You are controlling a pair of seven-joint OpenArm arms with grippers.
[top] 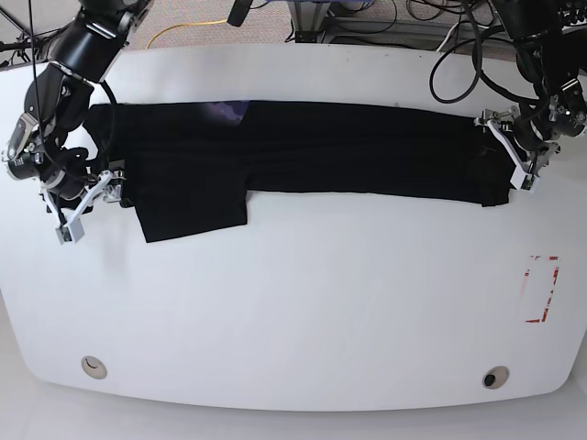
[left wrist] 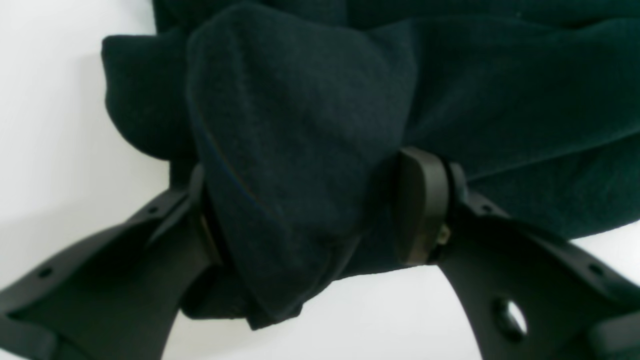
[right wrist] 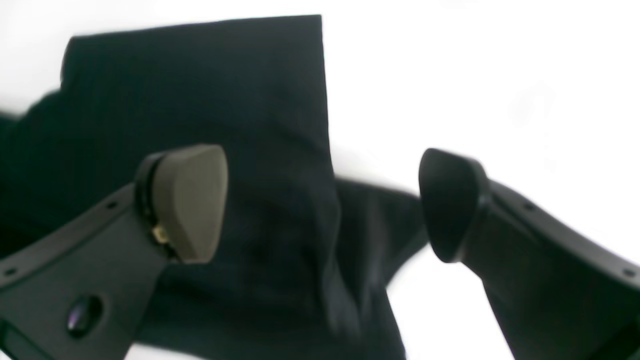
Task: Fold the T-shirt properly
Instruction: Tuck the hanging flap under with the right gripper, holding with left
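the t-shirt is stretched along the far surface, bunched between the left gripper jaws, while the right gripper is held wide open, empty; the bunched hem could be slipped loose if tugged.

A broad white table with rounded corners fills most of the base view, evenly and brightly lit. Two small round fittings sit near its front edge — one at the left, one at the right. A red-and-white marking (perhaps a sticker) lies toward the right side. Behind the far edge, dark cables and a yellow cable trail over a greyish floor.
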